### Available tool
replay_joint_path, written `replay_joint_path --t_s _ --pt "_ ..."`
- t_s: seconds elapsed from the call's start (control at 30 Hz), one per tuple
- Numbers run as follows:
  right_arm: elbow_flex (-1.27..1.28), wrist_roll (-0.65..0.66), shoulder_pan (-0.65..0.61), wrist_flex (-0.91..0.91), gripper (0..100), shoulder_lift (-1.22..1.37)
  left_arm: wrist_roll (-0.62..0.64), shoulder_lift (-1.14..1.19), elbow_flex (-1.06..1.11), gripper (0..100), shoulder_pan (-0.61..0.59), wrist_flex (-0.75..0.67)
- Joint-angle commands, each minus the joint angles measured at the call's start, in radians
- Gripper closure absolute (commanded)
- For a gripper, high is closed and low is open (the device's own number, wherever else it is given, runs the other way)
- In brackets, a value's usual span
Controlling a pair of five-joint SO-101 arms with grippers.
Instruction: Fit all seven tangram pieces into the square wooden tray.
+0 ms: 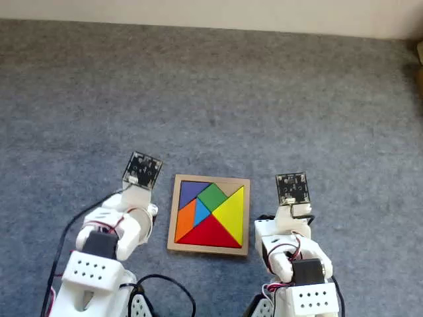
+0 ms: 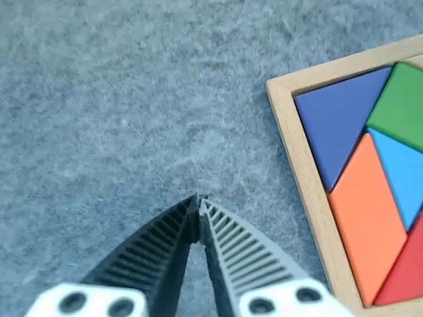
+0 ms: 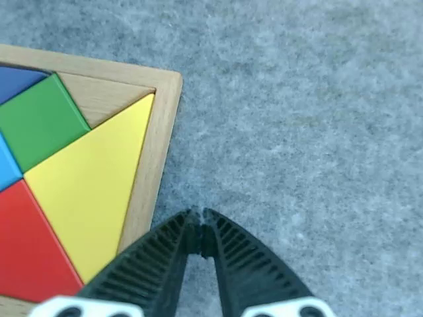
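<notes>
The square wooden tray [image 1: 172, 214] lies on the carpet between my two arms. In it sit a dark blue triangle [image 1: 190, 191], a green square [image 1: 213, 195], a light blue piece [image 1: 200, 210], an orange piece [image 1: 186, 220], a red triangle [image 1: 210, 232] and a yellow triangle [image 1: 231, 210]. A small triangle of bare wood [image 3: 102, 99] shows at the tray's far right corner. My left gripper [image 2: 199, 200] is shut and empty over carpet beside the tray's left rim [image 2: 297, 152]. On the other side, my right gripper [image 3: 196, 212] is shut and empty just off the right rim [image 3: 158, 152].
Grey carpet [image 1: 211, 99] stretches wide beyond the tray. The left arm [image 1: 125, 218] and right arm [image 1: 291, 231] flank the tray closely, with black cables trailing near the front edge.
</notes>
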Motion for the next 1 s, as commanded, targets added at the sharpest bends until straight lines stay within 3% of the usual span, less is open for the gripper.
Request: replay_joint_path --t_s 0.0,0.23,0.43,0.8,0.97 --pt "0.148 -0.005 -0.007 0.005 98.0 -0.01 0.005 -0.102 0.07 99 -0.012 -0.048" --pt "0.148 -0.005 -0.007 0.005 98.0 -0.01 0.005 -0.366 0.157 99 -0.012 -0.025" --pt "0.148 -0.005 -0.007 0.005 98.0 -0.01 0.005 -0.504 0.15 99 -0.012 0.181" --pt "0.148 -0.005 -0.007 0.005 98.0 -0.01 0.005 -0.524 0.148 99 -0.012 0.489" --pt "0.148 -0.005 -0.007 0.005 98.0 -0.01 0.005 -0.524 0.148 99 -0.008 0.497"
